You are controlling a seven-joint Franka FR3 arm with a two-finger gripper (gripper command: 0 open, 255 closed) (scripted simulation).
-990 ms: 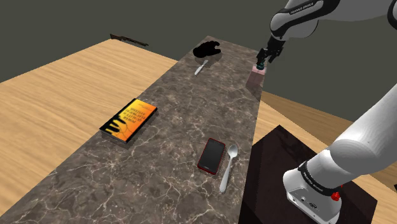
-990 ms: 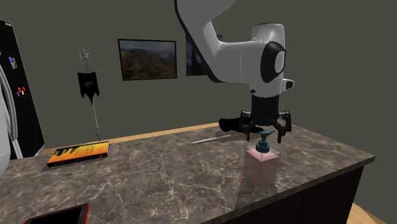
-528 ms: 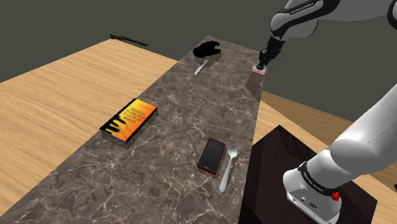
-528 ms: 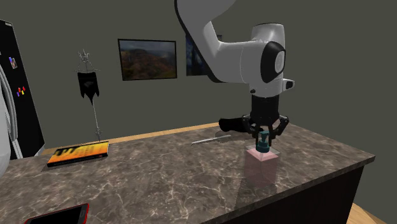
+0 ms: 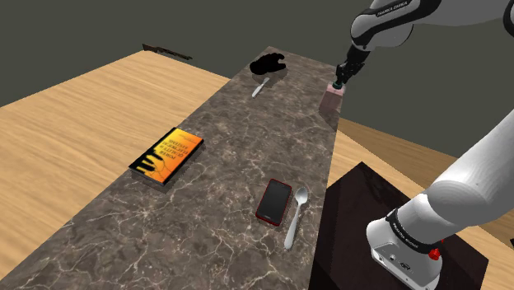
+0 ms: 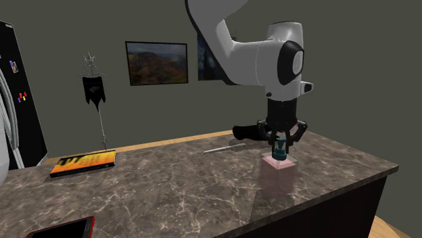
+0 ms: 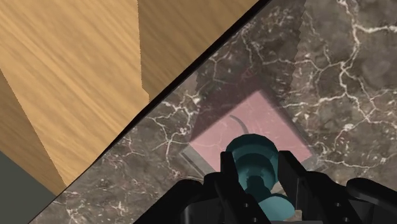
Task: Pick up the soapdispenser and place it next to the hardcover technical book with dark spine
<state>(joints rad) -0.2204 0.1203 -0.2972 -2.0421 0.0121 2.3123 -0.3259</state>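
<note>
Spread a second ago, the black two-finger gripper [image 6: 281, 144] now pinches the teal pump [image 7: 252, 158] of the upright pink soap dispenser [image 6: 278, 176]; the orange hardcover book [image 5: 166, 156] lies at its 8 o'clock in the shoulder view.

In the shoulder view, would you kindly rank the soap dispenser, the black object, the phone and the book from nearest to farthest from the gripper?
1. The soap dispenser, clasped in the gripper at the counter's far end.
2. The black object, across that far end.
3. The phone and the book, both well down the counter, toward opposite edges; too close to call.
</note>
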